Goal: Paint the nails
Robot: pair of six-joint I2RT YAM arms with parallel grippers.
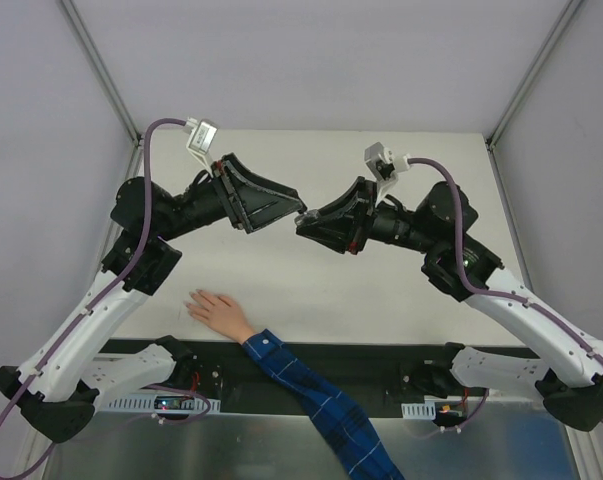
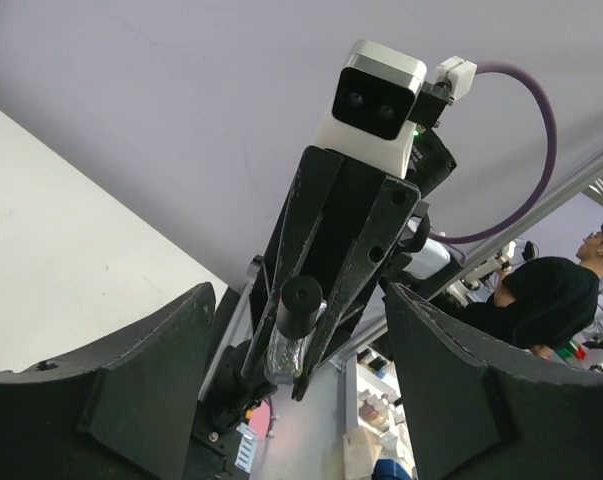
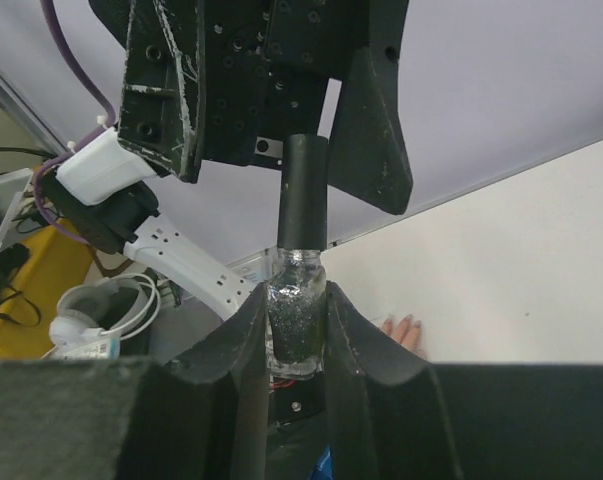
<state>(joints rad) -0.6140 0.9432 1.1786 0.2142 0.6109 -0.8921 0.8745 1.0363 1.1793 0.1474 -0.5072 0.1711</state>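
A small glass bottle [image 3: 297, 320] of dark glittery polish with a tall black cap [image 3: 303, 190] is held above the table, and my right gripper [image 3: 297, 300] is shut on its glass body. My left gripper [image 2: 299, 292] faces it tip to tip with its jaws wide apart; the cap [image 2: 299, 305] lies between them, untouched. In the top view both grippers [image 1: 291, 212] [image 1: 309, 222] meet mid-table. The pale hand [image 1: 219, 310] lies flat at the near edge, its arm in a blue plaid sleeve [image 1: 321, 400]. Its nails [image 3: 401, 325] peek out beyond my right finger.
Grey enclosure walls stand on both sides, with metal frame posts [image 1: 101, 70] at the back corners. A black rail [image 1: 331, 360] runs along the table's near edge between the arm bases. Purple cables [image 1: 156, 130] loop off both wrists.
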